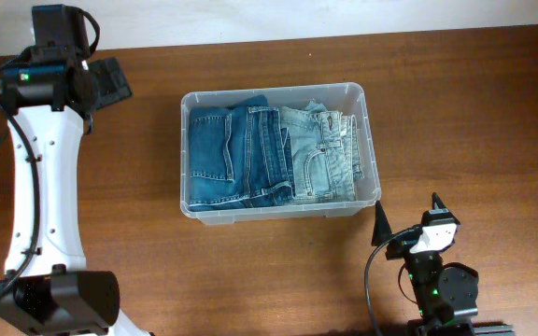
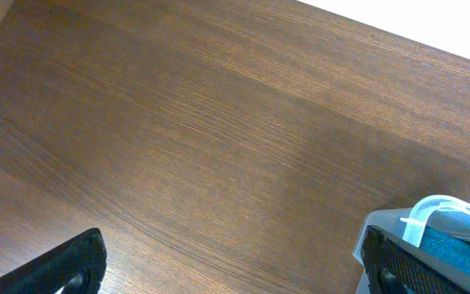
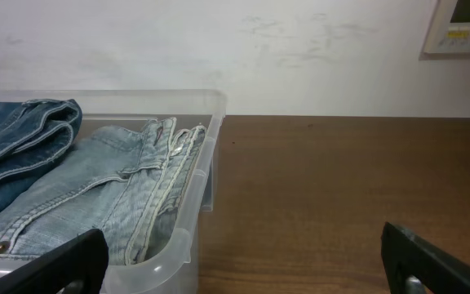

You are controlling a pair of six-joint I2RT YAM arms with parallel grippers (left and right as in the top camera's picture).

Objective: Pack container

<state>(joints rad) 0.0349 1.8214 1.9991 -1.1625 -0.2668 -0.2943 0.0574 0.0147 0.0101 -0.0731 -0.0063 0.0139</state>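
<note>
The clear plastic container (image 1: 275,91) sits mid-table (image 1: 465,112), its long sides running left to right. Inside it, folded dark blue jeans (image 1: 224,154) fill the left half and folded light blue jeans (image 1: 323,157) lie beside them on the right, touching. The left gripper (image 1: 110,82) hovers off the container's far left corner, jaws spread wide over bare wood and gripping nothing. The right gripper (image 1: 407,217) sits just off the container's near right corner, jaws likewise wide apart and empty. Beyond the container, in the right wrist view, a white wall panel (image 3: 462,28) carries a yellow sticker whose print is too small to read.
</note>
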